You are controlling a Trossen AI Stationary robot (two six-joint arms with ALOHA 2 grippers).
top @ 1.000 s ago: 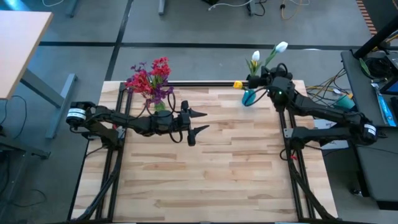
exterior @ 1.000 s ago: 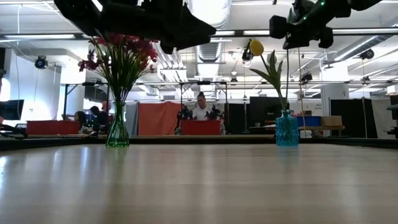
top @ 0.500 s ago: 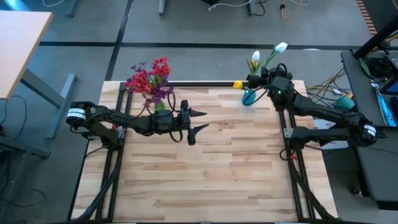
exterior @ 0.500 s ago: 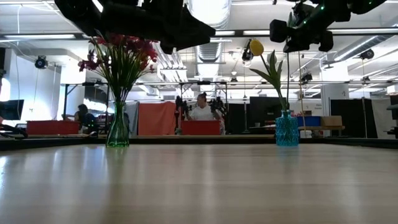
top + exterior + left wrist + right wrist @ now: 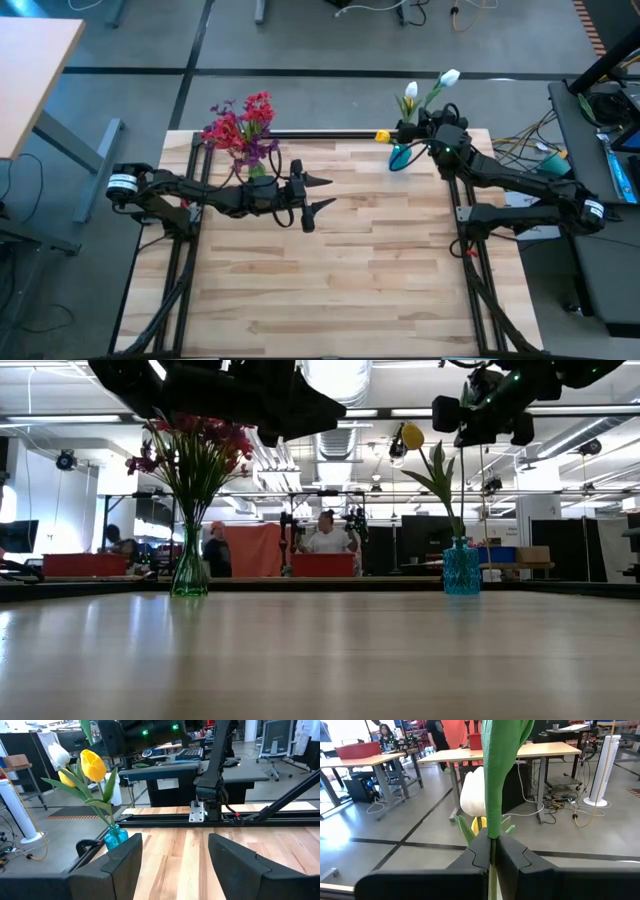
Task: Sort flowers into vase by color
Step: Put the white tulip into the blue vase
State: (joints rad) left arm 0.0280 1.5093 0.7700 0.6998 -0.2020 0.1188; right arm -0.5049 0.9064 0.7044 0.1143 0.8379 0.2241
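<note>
A blue vase stands at the table's far right with two yellow flowers and a white one in it. Just above the vase, my right gripper is shut on another white flower. That flower's thin stem runs down to the vase's mouth. At the far left, a green vase holds the red and purple flowers. My left gripper hangs open over the table beside that vase, with nothing between its fingers. My right gripper pinches the white flower's green stem and leaf between its two fingers, below the head. The fingers are level, come from the table's right side and lie across the stem. The flower stands upright, its head above the gripper and its stem reaching down toward the blue vase.
A black rail runs along the table's far edge between the two vases. The wooden tabletop stretches bare through the middle and near side. Beyond the far edge are desks and people in the room.
</note>
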